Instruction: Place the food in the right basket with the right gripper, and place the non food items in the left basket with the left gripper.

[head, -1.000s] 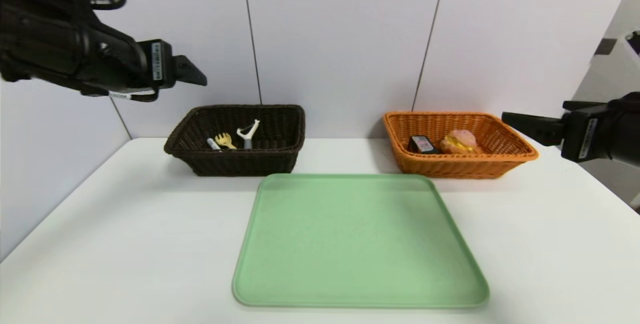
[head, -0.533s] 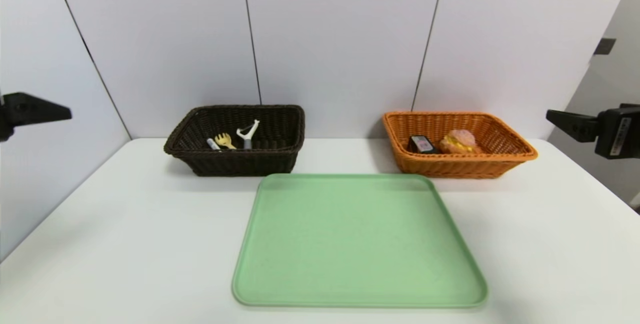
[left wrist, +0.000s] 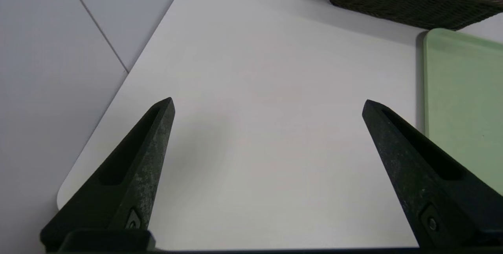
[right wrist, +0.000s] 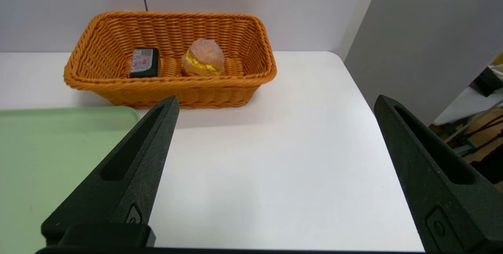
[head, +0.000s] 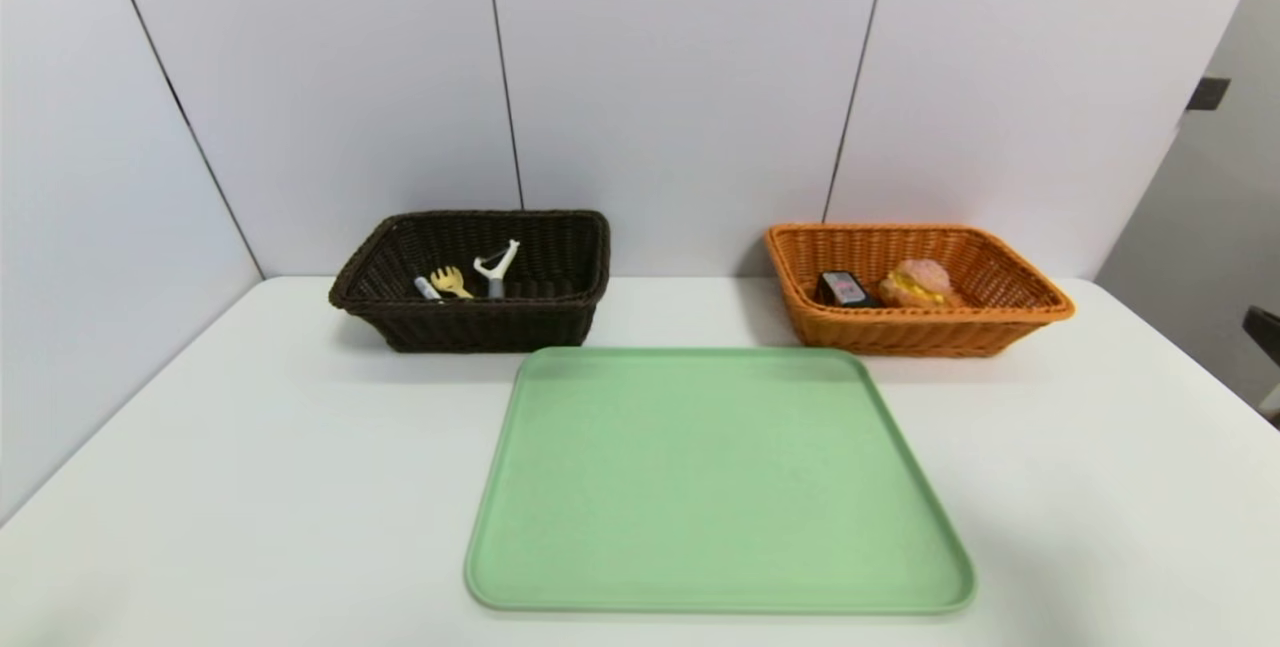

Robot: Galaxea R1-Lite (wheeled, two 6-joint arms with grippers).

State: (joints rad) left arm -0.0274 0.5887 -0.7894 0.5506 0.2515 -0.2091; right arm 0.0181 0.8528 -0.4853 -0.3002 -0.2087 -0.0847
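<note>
The left gripper [left wrist: 268, 99] is over the near left part of the table [head: 250, 447], its fingers spread wide with nothing between them.

In the dark brown basket [head: 480, 305], at the far left, lie the non-food things. The marker [head: 427, 288] is leftmost; it should be light, stiff and smooth enough to roll, so I'd pinch it across the middle of its barrel. Just beside it, the yellow pasta spoon [head: 450, 280] looks like light plastic. Its prongs could snag in the weave or flex; the handle, mostly hidden by the near wall, would be the better hold. Right of that, the Y-peeler [head: 495, 267] has its white head up against the inside of the basket. I'd keep off the blade and close on the grey handle.

The green tray [head: 720, 477] in the middle carries nothing, so I judge the sorting done and no grasp called for.

In the orange basket [head: 920, 327], at the far right, the black box [head: 846, 288] sits left of the bun. It seems rigid and light, with flat sides that suit a square, modest squeeze. The bun [head: 918, 284] looks soft, its yellow filling likely to squash or slide out; take it low and wide round the sides, gently.

The right gripper [right wrist: 276, 97] is over the near right part of the table, fingers wide apart and empty.
</note>
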